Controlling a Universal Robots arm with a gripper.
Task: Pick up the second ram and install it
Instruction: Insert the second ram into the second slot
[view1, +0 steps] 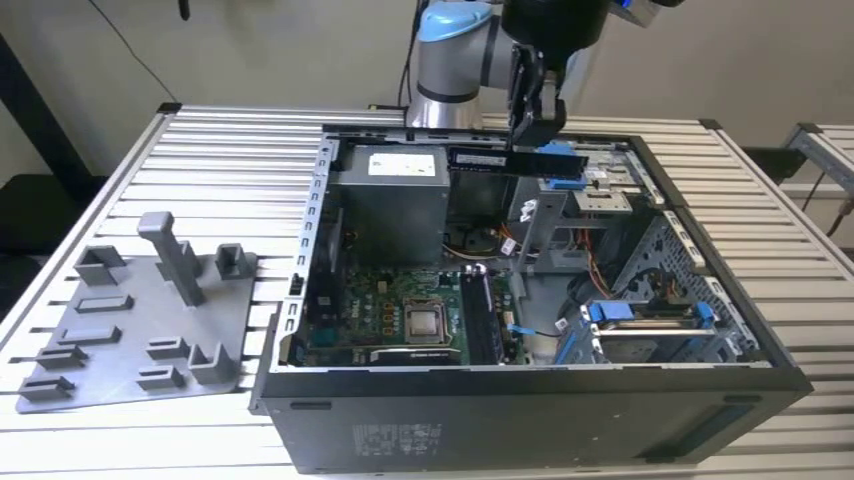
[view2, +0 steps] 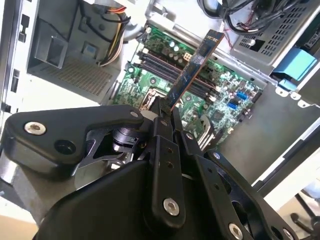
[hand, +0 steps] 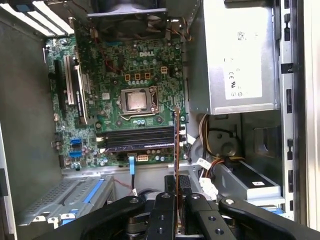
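Where the open computer case (view1: 534, 430) sits on the bench (view1: 227, 170), you have the fingers (view2: 161, 145) closed on the second ram (view1: 501, 160) near its middle, holding it in the air over the far side of the case. Position: the stick juts level toward the exterior view's left and right, well above the motherboard (hand: 115, 65). Orientation: its long axis appears to lie across the memory slots (hand: 137, 139), not along them.

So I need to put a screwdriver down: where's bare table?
Bare silver slatted table behind the grey plastic fixture plate, at the exterior view's left of the open black computer case. The case is crowded inside; the claw holds the dark flat memory stick over it.
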